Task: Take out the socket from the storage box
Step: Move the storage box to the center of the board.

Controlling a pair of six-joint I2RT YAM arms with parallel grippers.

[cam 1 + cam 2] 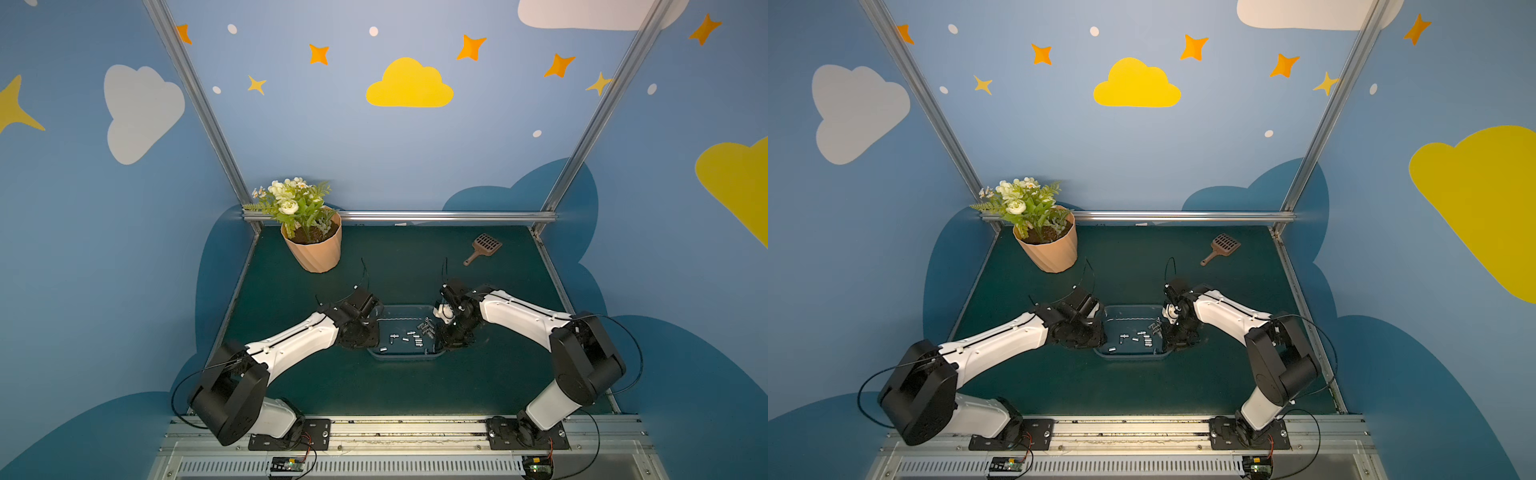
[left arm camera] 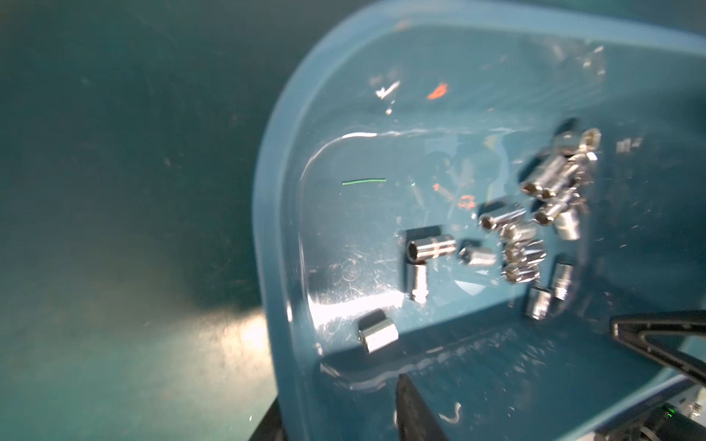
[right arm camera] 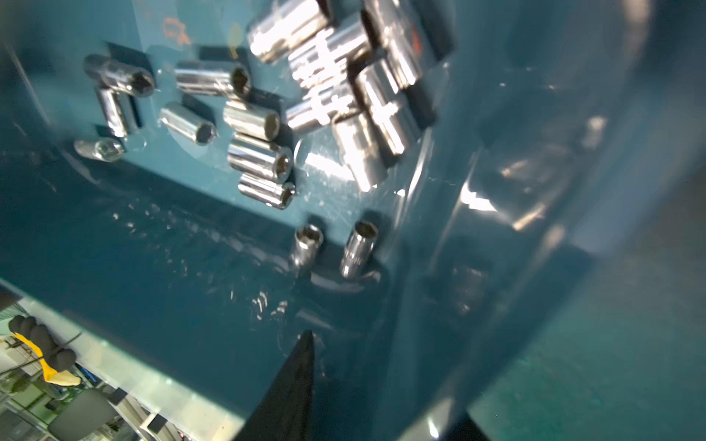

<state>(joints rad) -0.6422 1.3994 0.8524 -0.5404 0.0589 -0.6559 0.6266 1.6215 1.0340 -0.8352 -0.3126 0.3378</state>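
The storage box (image 1: 405,356), a shallow translucent blue tub, sits on the green mat between my two arms in both top views. Several chrome sockets (image 1: 409,334) lie loose on its floor, most piled toward the right end (image 3: 344,88), and a few lie singly (image 2: 431,248). My left gripper (image 2: 336,397) straddles the box's left end wall, one finger inside and one outside, jaws apart and holding nothing. My right gripper (image 3: 387,378) straddles the right end wall the same way, open. Two sockets (image 3: 355,248) lie close ahead of its inner finger.
A peach ribbed flowerpot (image 1: 316,249) with a plant stands at the back left of the mat. A brown slotted scoop (image 1: 484,247) lies at the back right. A metal rail (image 1: 415,216) bounds the mat's far edge.
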